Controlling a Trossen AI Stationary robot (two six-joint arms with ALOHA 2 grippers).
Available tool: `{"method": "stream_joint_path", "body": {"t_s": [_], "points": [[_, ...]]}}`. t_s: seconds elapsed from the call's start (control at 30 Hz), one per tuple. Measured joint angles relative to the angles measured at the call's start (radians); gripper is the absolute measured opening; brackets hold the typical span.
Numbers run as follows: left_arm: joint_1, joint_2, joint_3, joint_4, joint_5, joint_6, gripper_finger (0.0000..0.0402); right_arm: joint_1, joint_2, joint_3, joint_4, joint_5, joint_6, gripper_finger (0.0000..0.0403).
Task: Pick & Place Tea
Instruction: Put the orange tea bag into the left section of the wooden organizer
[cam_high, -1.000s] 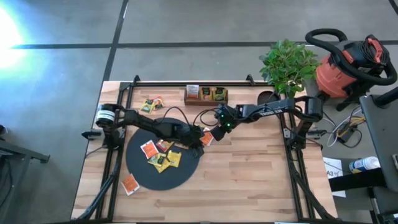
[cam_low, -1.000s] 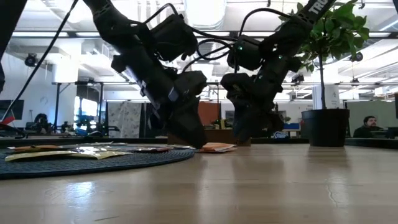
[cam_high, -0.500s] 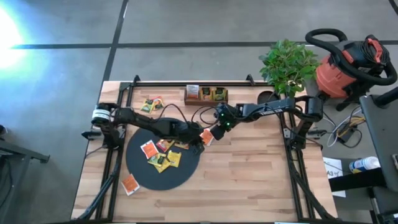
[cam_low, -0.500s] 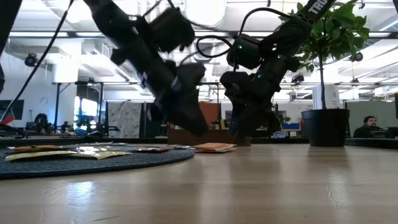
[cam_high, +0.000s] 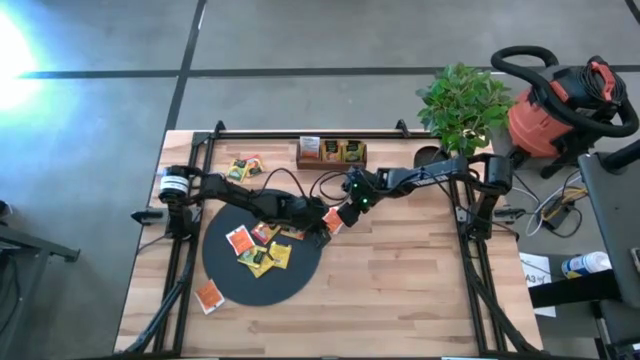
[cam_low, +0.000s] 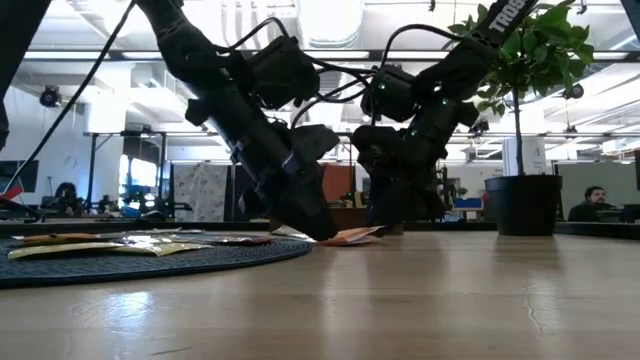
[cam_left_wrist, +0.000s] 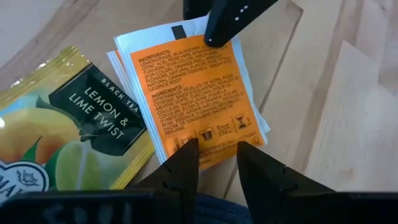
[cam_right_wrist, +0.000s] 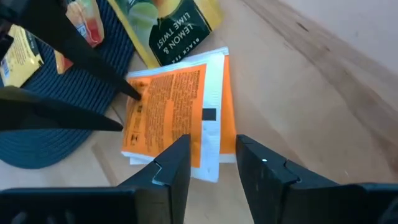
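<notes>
Both grippers meet over two orange tea packets, one on top of the other: the left gripper (cam_left_wrist: 217, 155) has its two fingers parted and set down at one edge of the packets, and the right gripper (cam_right_wrist: 211, 158) stands the same way at the opposite edge, fingers apart with a gap between them; neither has closed on anything, and the packets lie flat on the wooden surface (cam_high: 400, 270) between them, just off the rim of the black disc (cam_high: 290, 285). To do this step well, one gripper should probably pin or nudge the packets while the other slips a finger under the lifted edge, since so thin and flat a thing gives little to pinch from above; pressing too steeply would likely only slide it along the wood. A second orange packet shows under the top one, so the grasp should take the whole stack, not the top packet alone. Just beside the left gripper lies a yellow lemon and lime packet (cam_left_wrist: 68, 130), which should be left undisturbed. In the low view both arms slope down steeply toward each other, wrists bent, tips almost touching the surface around the packets. Well beyond both grippers stands the wooden tray (cam_high: 331, 152), with more packets (cam_high: 262, 250) on the disc.
</notes>
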Motion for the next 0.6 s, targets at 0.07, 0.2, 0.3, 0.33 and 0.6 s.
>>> {"method": "stream_joint_path", "body": {"t_s": [0.07,0.2,0.3,0.33,0.6], "points": [[0.001,0.000,0.000,0.004,0.000,-0.001,0.0113,0.000,0.000,0.000,0.003,-0.003,0.003,0.0125],[0.003,0.002,-0.002,0.027,0.002,-0.001,0.0113,-0.001,-0.003,0.000,0.004,-0.006,0.003,0.0125],[0.006,0.003,-0.002,0.038,0.002,-0.001,0.0113,-0.001,-0.007,0.016,0.001,-0.011,0.006,0.0125],[0.007,0.003,-0.002,0.038,0.003,-0.001,0.0113,-0.001,-0.007,0.024,0.001,-0.011,0.006,0.0125],[0.011,0.003,-0.004,0.041,0.002,-0.001,0.0113,0.000,-0.007,0.109,-0.031,-0.057,-0.037,0.0125]]}}
